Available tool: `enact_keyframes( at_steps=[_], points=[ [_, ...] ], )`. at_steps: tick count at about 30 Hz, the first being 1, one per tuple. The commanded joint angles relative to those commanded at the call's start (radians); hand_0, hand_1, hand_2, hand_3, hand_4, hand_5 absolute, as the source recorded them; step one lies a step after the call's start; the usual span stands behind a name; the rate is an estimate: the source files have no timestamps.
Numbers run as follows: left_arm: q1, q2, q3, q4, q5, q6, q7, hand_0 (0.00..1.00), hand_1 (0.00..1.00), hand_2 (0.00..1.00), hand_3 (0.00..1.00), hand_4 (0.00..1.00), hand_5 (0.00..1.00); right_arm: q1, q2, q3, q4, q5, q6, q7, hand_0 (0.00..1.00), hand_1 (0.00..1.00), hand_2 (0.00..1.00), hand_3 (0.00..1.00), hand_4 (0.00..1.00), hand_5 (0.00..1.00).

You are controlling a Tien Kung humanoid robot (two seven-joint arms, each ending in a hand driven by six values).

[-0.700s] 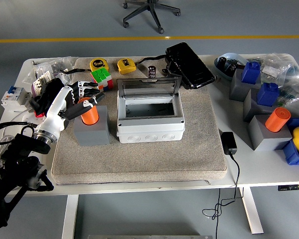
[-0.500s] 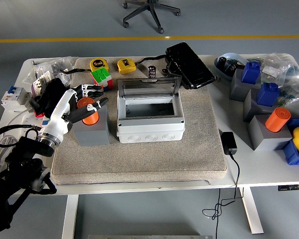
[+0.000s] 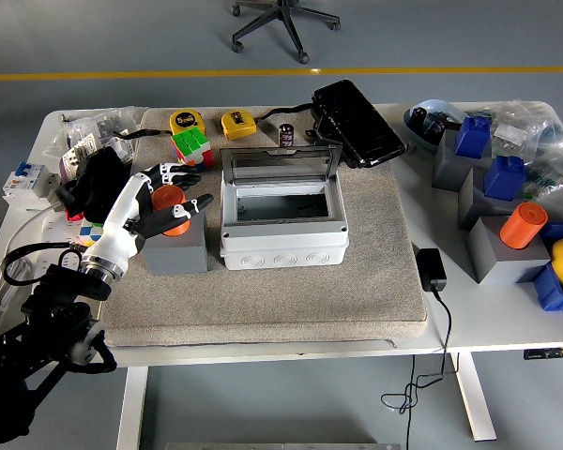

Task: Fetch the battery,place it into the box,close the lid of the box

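On the white surface (image 3: 469, 309) a grey mat (image 3: 263, 300) carries the open-lidded grey box (image 3: 281, 220) beside a grey block (image 3: 176, 248), atop which the orange battery (image 3: 169, 204) stands gripped between the curled fingers of the left hand (image 3: 169, 202).

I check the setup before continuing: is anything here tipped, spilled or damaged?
Nothing looks spilled or damaged. The orange battery is upright between the left hand's fingers, in its grey holder. The grey box stands upright, lid open.
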Motion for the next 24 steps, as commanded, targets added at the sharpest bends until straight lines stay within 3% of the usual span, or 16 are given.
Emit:
enact_keyframes(
  at_steps=[8, 11, 12, 17, 18, 23, 24],
  points=[
    [0.001, -0.003, -0.002, 0.024, -0.089, 0.007, -0.044, 0.694, 0.641, 0.571, 0.576, 0.998, 0.091, 0.0, 0.0, 0.0, 0.0, 0.001, 0.0, 0.0, 0.609, 0.636, 0.613, 0.566, 0.91, 0.469],
    [0.0, -0.003, 0.001, 0.028, -0.101, 0.003, -0.044, 0.694, 0.641, 0.571, 0.576, 0.998, 0.091, 0.0, 0.0, -0.002, 0.0, 0.001, 0.0, 0.0, 0.609, 0.636, 0.613, 0.566, 0.91, 0.469],
    [0.0, -0.003, 0.005, 0.03, -0.102, 0.003, -0.043, 0.654, 0.578, 0.557, 0.564, 0.998, 0.051, 0.0, 0.0, -0.003, 0.0, 0.001, 0.001, -0.001, 0.609, 0.635, 0.613, 0.566, 0.911, 0.47],
    [0.001, -0.008, 0.018, 0.036, -0.105, 0.003, -0.04, 0.654, 0.578, 0.557, 0.564, 0.998, 0.051, 0.001, 0.0, -0.002, 0.0, 0.0, 0.0, 0.0, 0.609, 0.635, 0.613, 0.566, 0.911, 0.47],
    [0.001, -0.01, 0.02, 0.037, -0.105, 0.005, -0.04, 0.56, 0.498, 0.513, 0.529, 0.96, 0.002, 0.001, 0.0, -0.003, 0.0, 0.0, -0.001, 0.001, 0.609, 0.636, 0.613, 0.566, 0.911, 0.471],
    [-0.006, -0.014, 0.035, 0.042, -0.12, 0.013, -0.048, 0.56, 0.498, 0.513, 0.529, 0.96, 0.002, 0.002, 0.001, -0.002, 0.0, 0.001, -0.002, 0.003, 0.609, 0.636, 0.613, 0.566, 0.911, 0.471],
    [-0.008, -0.015, 0.037, 0.043, -0.123, 0.015, -0.049, 0.444, 0.412, 0.394, 0.452, 0.917, 0.002, 0.002, 0.001, -0.002, 0.0, 0.001, -0.003, 0.003, 0.607, 0.636, 0.613, 0.566, 0.912, 0.472]
  ],
)
